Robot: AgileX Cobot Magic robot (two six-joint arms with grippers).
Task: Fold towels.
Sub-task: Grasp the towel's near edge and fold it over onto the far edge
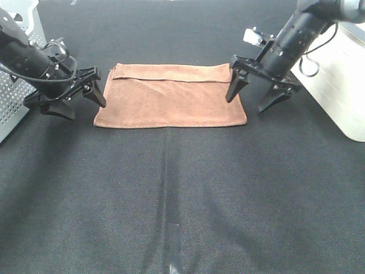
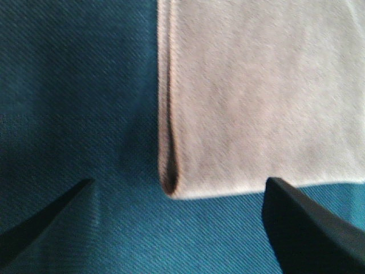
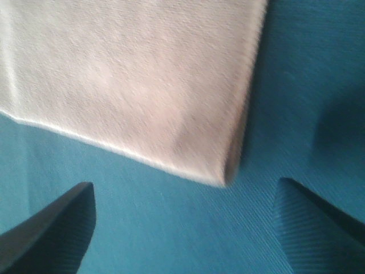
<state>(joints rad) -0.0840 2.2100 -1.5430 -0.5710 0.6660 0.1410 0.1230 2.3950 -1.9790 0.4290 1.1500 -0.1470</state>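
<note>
The reddish-brown towel lies flat on the dark cloth, folded once lengthwise, with the upper layer's edge showing along the far side. My left gripper is open and empty just off the towel's left short edge, low over the cloth. In the left wrist view the towel shows a folded corner between my open gripper's fingers. My right gripper is open and empty, straddling the towel's near right corner. That towel corner lies between the right gripper's fingers. No tag is visible.
A white perforated basket stands at the left edge. A white box stands at the right. A crease with a pale strip runs down the middle of the dark tablecloth toward the front.
</note>
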